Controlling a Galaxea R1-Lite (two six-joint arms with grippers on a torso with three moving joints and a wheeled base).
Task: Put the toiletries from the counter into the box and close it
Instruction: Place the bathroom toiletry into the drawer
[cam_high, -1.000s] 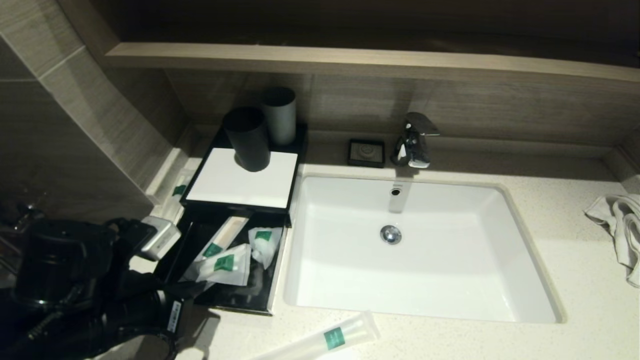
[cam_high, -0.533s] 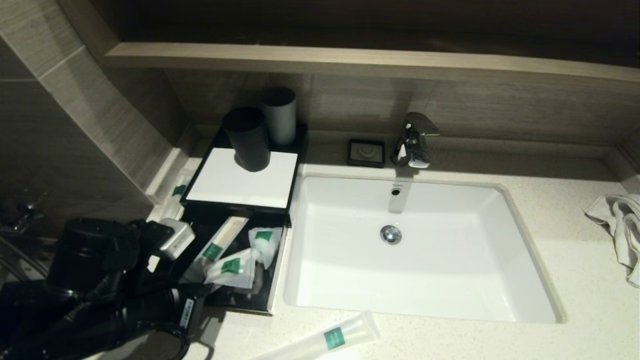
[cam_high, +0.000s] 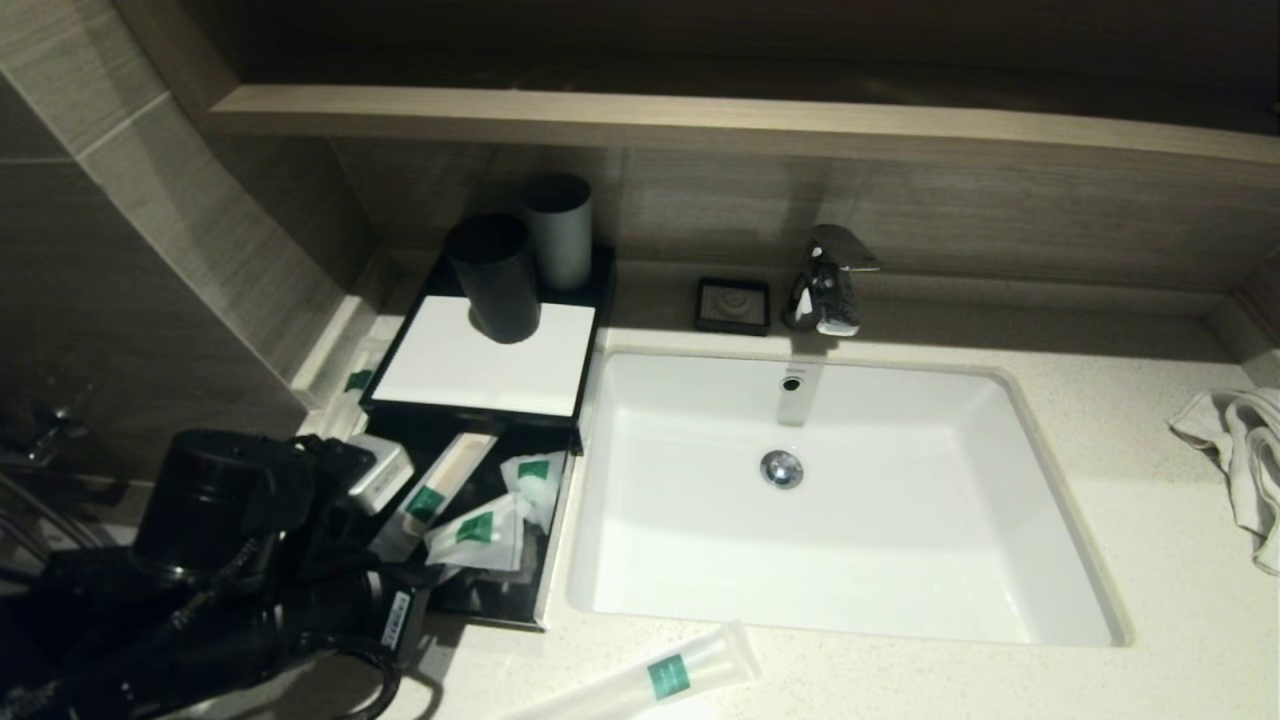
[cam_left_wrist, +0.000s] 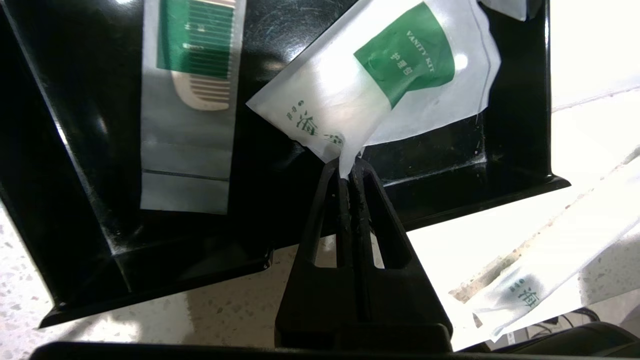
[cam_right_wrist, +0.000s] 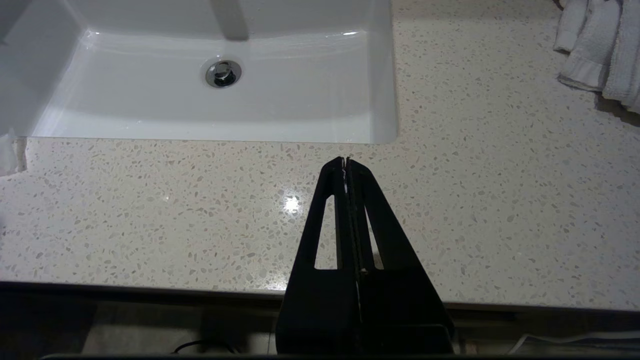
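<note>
Over drawer (cam_left_wrist: 90, 165): left fingers (cam_left_wrist: 348, 172) pinch vanity-kit packet (cam_left_wrist: 380, 85); head view hides pinch.

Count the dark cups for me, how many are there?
2. One black cup stands on the box's white panel. The greyer cup stands right behind it, nearer the wall. I see no others, though something could hide behind them.

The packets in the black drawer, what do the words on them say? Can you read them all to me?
"VANITY KIT" on the green label of the vanity kit packet, pinched by the shut left gripper.
Small Chinese characters under it: too small to read.
Green Chinese characters on that packet's clear part: only partly shown.
The comb packet: green label, no words readable.
The long tube packet on the counter: green characters, blurred.
</note>
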